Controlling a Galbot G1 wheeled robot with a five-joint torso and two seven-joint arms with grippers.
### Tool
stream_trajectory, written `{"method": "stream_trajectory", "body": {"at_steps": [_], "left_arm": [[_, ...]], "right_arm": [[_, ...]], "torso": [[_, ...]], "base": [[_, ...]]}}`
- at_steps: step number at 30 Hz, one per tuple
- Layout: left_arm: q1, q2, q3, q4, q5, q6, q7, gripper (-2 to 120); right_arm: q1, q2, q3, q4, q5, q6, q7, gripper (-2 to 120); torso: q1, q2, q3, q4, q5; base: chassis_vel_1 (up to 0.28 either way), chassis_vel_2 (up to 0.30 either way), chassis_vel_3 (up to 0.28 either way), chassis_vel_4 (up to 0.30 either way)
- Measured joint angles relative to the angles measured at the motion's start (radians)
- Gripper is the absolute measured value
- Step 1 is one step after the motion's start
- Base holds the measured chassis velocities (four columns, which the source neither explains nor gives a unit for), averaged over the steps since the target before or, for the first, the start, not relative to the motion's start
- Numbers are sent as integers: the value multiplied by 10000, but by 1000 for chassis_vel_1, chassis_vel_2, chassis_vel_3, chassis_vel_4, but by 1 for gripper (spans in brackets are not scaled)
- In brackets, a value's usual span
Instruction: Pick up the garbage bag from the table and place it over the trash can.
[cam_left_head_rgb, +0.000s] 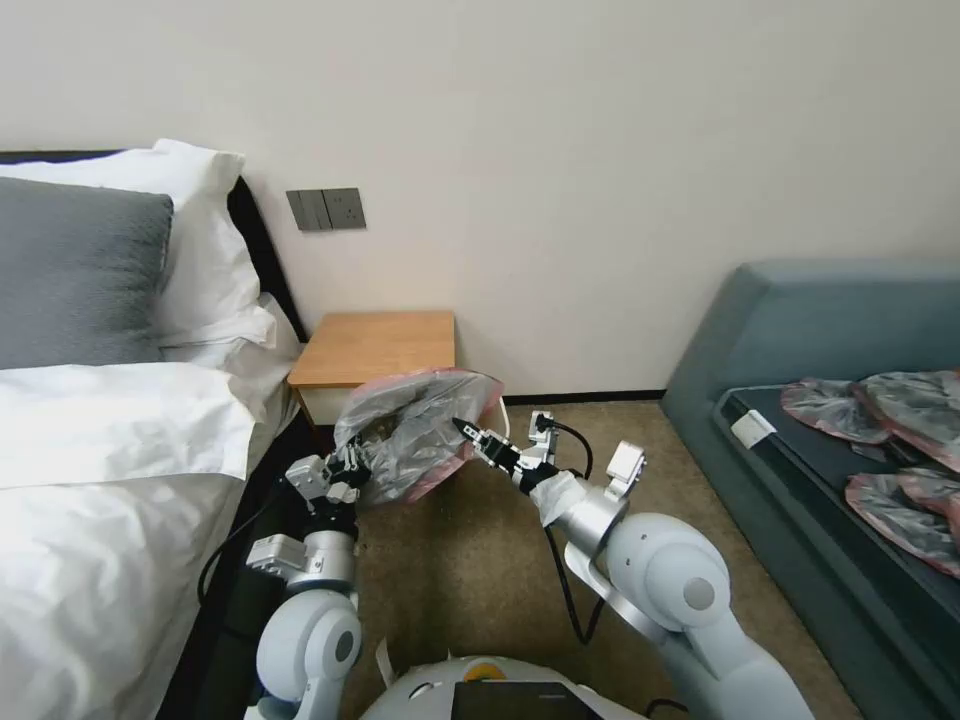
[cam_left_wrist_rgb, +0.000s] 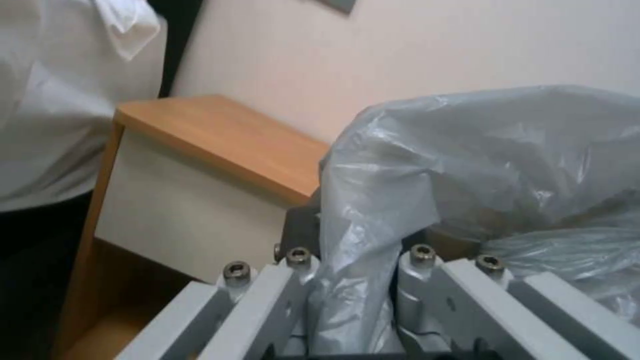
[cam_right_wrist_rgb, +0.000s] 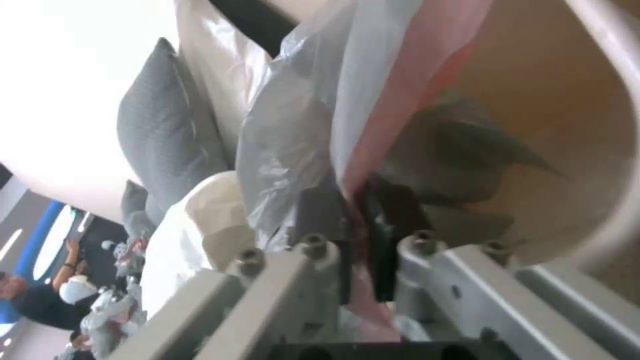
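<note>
Both grippers, left gripper (cam_left_head_rgb: 352, 466) and right gripper (cam_left_head_rgb: 463, 431), pinch opposite edges of the garbage bag (cam_left_head_rgb: 415, 435), held spread before the table (cam_left_head_rgb: 375, 347). Light, limp, slippery film; the pink rim looks the surest hold. Trash can (cam_right_wrist_rgb: 600, 150) lies mostly hidden beneath it

We see a bed (cam_left_head_rgb: 90, 520) along the left side, made up in white sheets, with a grey pillow (cam_left_head_rgb: 75, 270) leaning in front of a white pillow (cam_left_head_rgb: 205, 240) against the dark headboard (cam_left_head_rgb: 262, 250). On the cream wall behind, a grey switch-and-socket plate (cam_left_head_rgb: 326, 209) sits above the bedside. To the right stands a teal-grey sofa (cam_left_head_rgb: 800, 330), and on its seat we find a cluster of grey-pink bags (cam_left_head_rgb: 890, 440). Brown carpet (cam_left_head_rgb: 470, 560) covers the floor.
</note>
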Motion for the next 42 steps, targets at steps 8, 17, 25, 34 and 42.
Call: {"method": "stream_trajectory", "body": {"at_steps": [8, 17, 25, 34, 42], "left_arm": [[-433, 114, -161, -16, -1581, 612, -869, 8], [-729, 172, -273, 170, -2439, 851, -1198, 8], [-1063, 268, -359, 236, -3165, 970, -1485, 8], [-1113, 363, -433, 209, -3503, 1058, -1526, 8], [-1068, 395, -444, 136, -3609, 1058, -1504, 8]], "right_arm": [[-473, -65, 222, 219, -284, -191, -261, 0], [-585, 46, 575, 226, -783, -338, -807, 0], [-720, 101, 838, 237, -1022, -399, -949, 0], [-680, 241, 1149, 237, -1400, -264, -1086, 0], [-726, 412, 1237, 236, -1641, -129, -1141, 0]], "torso": [[0, 0, 0, -1, -1], [0, 0, 0, 0, -1], [0, 0, 0, -1, 0], [0, 0, 0, 0, -1], [0, 0, 0, -1, -1]], "base": [[0, 0, 0, 0], [0, 0, 0, 0], [0, 0, 0, 0], [0, 0, 0, 0], [0, 0, 0, 0]]}}
